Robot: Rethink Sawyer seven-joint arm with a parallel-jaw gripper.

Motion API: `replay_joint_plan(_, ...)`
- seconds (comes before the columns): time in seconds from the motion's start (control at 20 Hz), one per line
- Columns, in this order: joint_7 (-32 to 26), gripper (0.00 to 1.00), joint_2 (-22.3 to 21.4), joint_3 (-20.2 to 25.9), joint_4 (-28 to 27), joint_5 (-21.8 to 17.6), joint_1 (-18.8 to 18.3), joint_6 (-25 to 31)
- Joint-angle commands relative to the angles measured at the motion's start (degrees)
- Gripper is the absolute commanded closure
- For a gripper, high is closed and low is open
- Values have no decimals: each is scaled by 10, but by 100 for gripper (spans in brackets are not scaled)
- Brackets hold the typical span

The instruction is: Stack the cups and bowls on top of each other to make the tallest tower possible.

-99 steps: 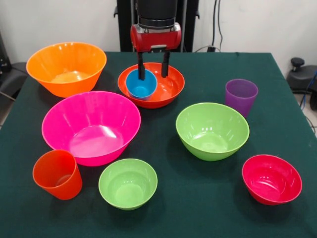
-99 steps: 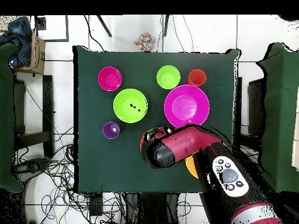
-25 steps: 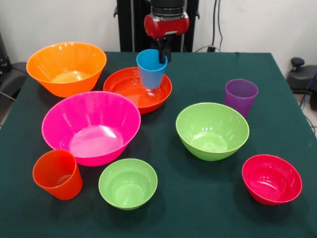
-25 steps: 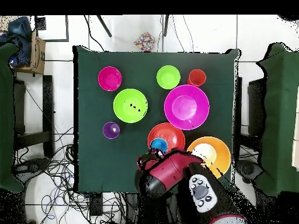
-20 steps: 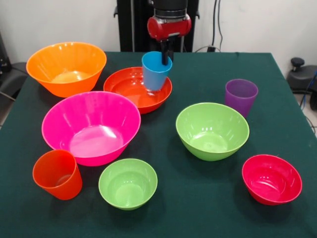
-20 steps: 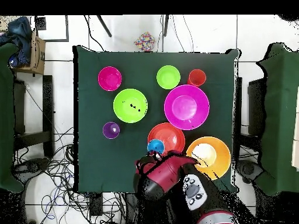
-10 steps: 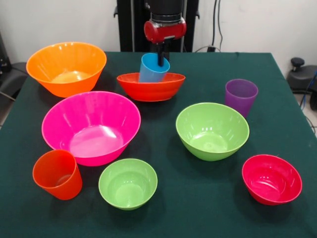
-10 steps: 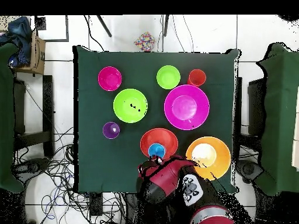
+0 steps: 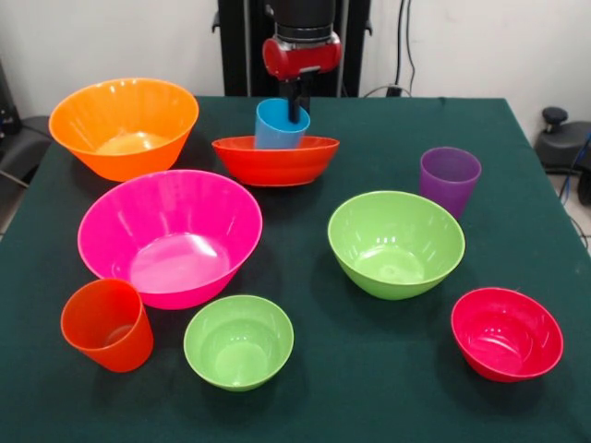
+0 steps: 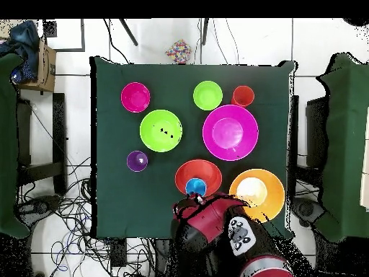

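Gripper [image 9: 295, 109] grips the rim of the blue cup [image 9: 280, 125], which sits tilted inside the red-orange bowl [image 9: 275, 161]. That bowl is tipped, its near wall facing the camera. Large pink bowl [image 9: 170, 236] is near, on the green bench [image 9: 397, 369].

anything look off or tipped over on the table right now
Yes. The blue cup leans sideways in the shallow red-orange bowl at the table's far side, with the tool pinching its rim. The bowl itself looks tipped, its side showing instead of its inside. Every other bowl and cup sits upright and apart.
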Motion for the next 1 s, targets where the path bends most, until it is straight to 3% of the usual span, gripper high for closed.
replay_joint_plan(0.05,-21,100,12,63,-11,6,-36,71)
replay_joint_plan(0.5,15,100,-51,92,9,26,-56,28)
replay_joint_plan(1.0,32,100,-57,86,0,37,-44,16)
